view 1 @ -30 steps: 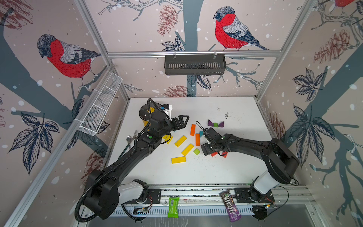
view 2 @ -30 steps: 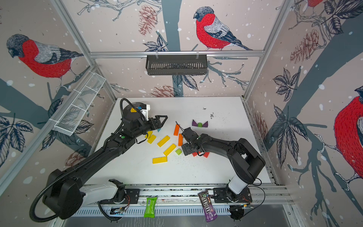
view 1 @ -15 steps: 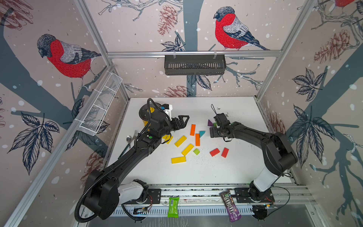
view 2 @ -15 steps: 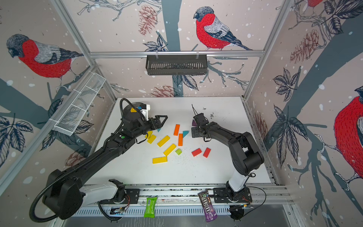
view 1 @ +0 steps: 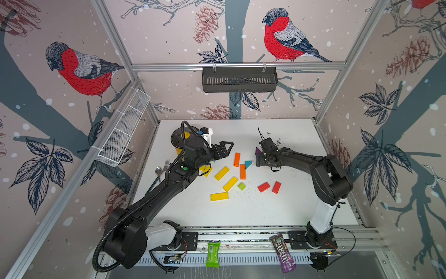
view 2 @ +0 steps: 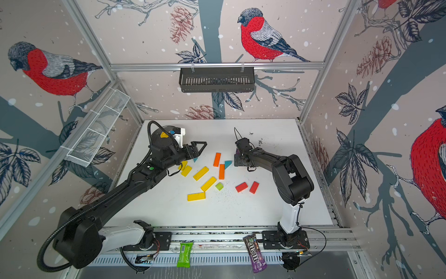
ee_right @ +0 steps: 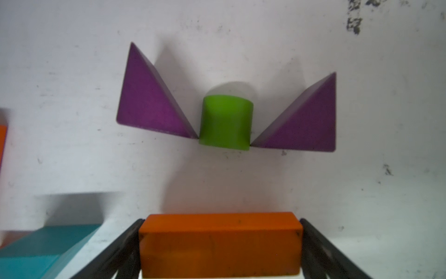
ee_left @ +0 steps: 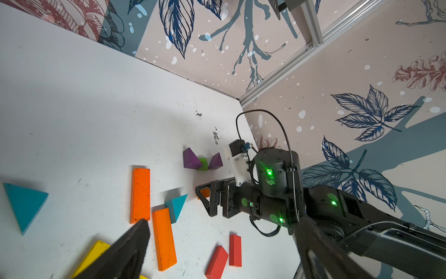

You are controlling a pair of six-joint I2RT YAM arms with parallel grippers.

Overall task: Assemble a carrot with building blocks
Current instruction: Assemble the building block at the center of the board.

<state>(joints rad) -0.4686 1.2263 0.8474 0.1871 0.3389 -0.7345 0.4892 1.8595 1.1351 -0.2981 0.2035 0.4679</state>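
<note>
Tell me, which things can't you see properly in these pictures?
- Purple triangles: in both top views the right arm covers them; only a sliver shows.
- Yellow pot: in both top views, mostly behind the left arm.
- Orange bar in the right gripper: the right wrist view's edge cuts off its near side; whether it touches the table is unclear.
- Teal triangle: blurred and cut by the edge in the right wrist view.

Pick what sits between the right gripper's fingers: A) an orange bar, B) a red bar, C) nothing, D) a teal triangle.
A: in the right wrist view an orange bar fills the gap of the right gripper, with a black finger against each of its ends.
</note>
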